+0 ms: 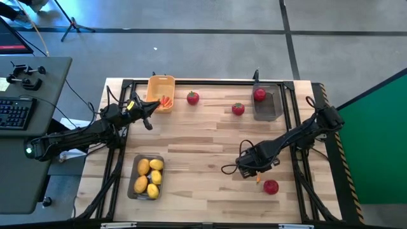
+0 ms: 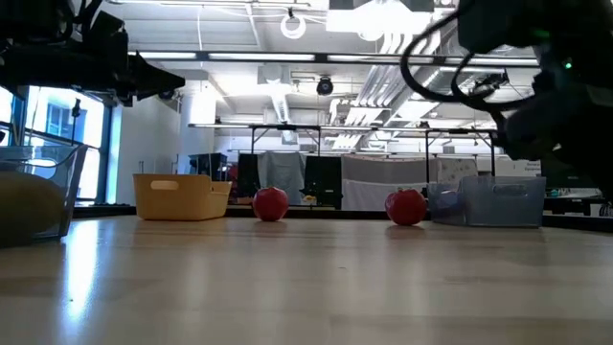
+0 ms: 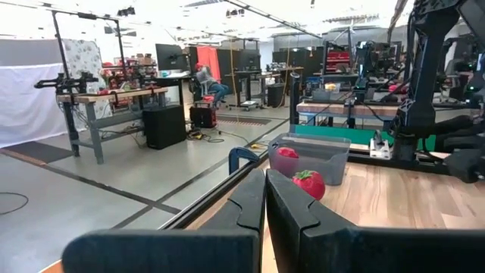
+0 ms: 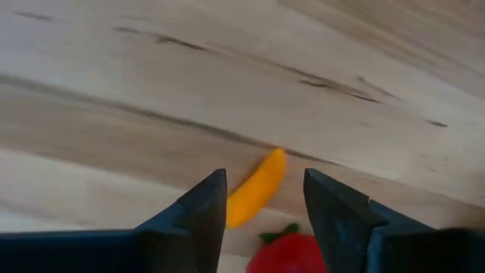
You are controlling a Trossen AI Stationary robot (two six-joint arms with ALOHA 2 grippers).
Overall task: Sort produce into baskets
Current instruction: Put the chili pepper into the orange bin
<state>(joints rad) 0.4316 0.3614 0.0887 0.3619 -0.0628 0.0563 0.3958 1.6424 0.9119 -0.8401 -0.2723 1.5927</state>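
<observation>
My right gripper [image 1: 252,170] [image 4: 264,176] points down over the near right of the table. It is open, one finger on each side of an orange carrot piece [image 4: 256,199] [image 1: 257,180] lying flat on the wood, touching nothing. A red fruit [image 1: 271,186] [image 4: 292,254] lies just beside the carrot. My left gripper [image 1: 147,113] [image 3: 265,199] is shut and level, in the air beside the yellow basket [image 1: 160,93], which holds carrot pieces [image 1: 166,100]. Three red fruits [image 1: 193,97] [image 1: 238,109] rest on the table. A fourth [image 1: 259,95] sits in the far grey tray [image 1: 268,105].
A grey tray [image 1: 135,164] with several yellow lemons [image 1: 150,176] stands near the front left. A dark metal frame [image 1: 210,81] runs along the table's edges. Bare wood lies across the table's middle. A desk with a keyboard [image 1: 14,113] stands off the left edge.
</observation>
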